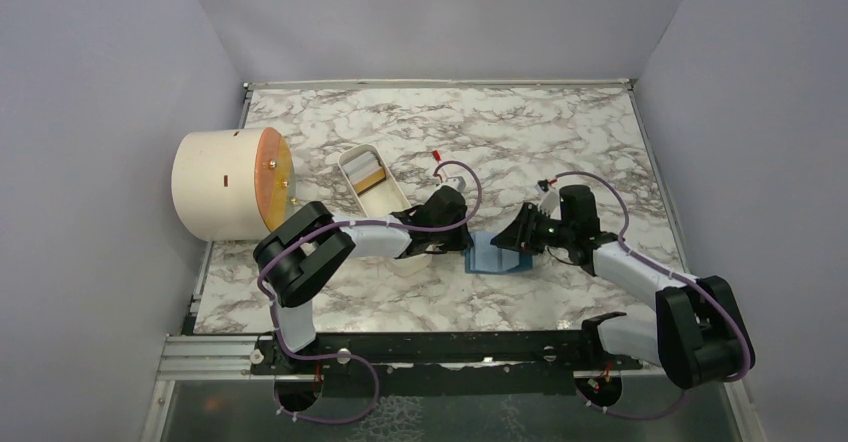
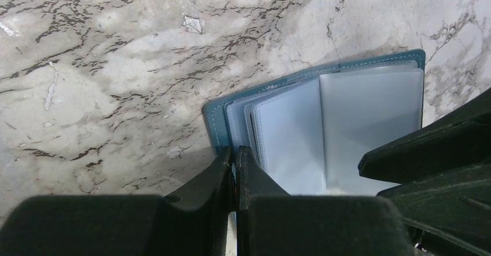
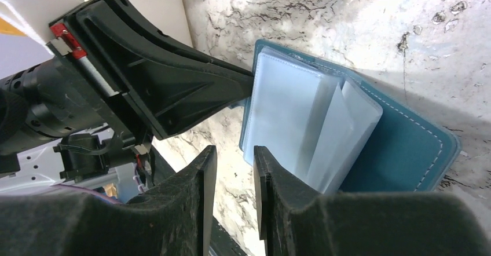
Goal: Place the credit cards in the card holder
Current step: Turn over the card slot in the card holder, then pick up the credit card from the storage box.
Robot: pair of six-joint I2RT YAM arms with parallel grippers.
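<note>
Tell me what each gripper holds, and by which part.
Left gripper pinches the card holder by the edge of its teal cover. Right gripper holds nothing; its jaws stand apart.

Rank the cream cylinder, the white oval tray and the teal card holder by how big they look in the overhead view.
1. cream cylinder: clearly the largest.
2. white oval tray.
3. teal card holder: looks smallest, but it is partly hidden, so its place behind the tray is not certain.
</note>
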